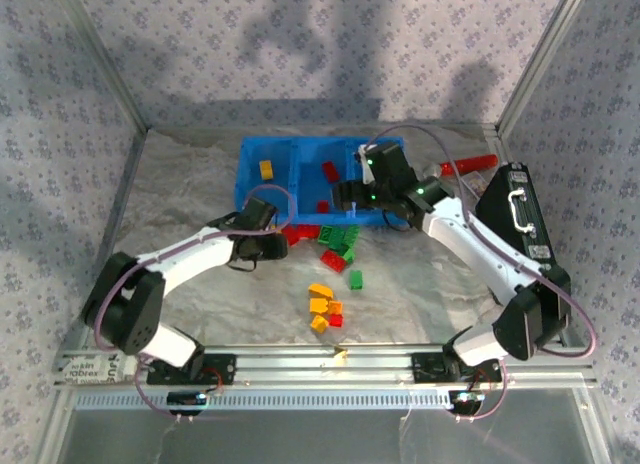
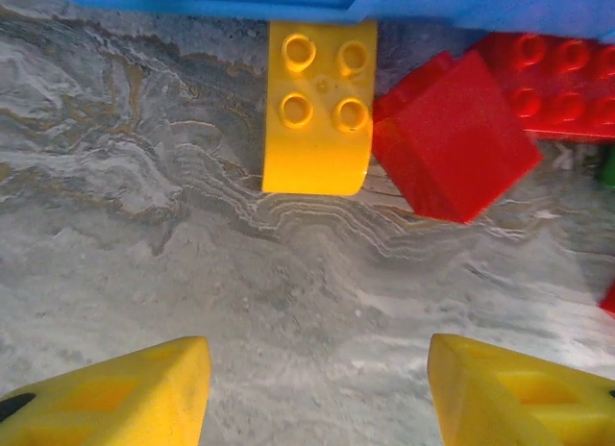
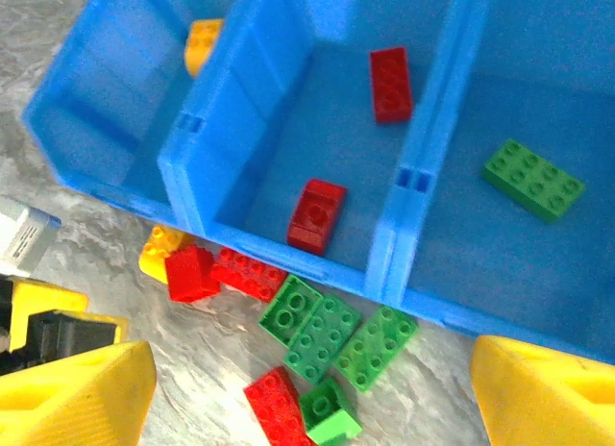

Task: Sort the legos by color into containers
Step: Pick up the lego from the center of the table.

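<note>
Lego brick (image 2: 317,105), yellow, lies upper centre of the left wrist view, just beside the blue tray (image 2: 221,2). The spread, empty left hand (image 2: 317,379) should straddle it squarely, avoiding the red brick (image 2: 452,138). The right hand (image 3: 312,388) hangs spread and empty above the tray.

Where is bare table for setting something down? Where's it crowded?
Bare table lies left of the blue tray, and between the orange-red cluster and the right arm. Crowded: red and green bricks along the tray's near wall.

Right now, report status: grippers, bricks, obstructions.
Left gripper open, empty, facing yellow brick by tray. Right gripper open over tray. Two reds, one green binned. Red brick crowds yellow.
</note>
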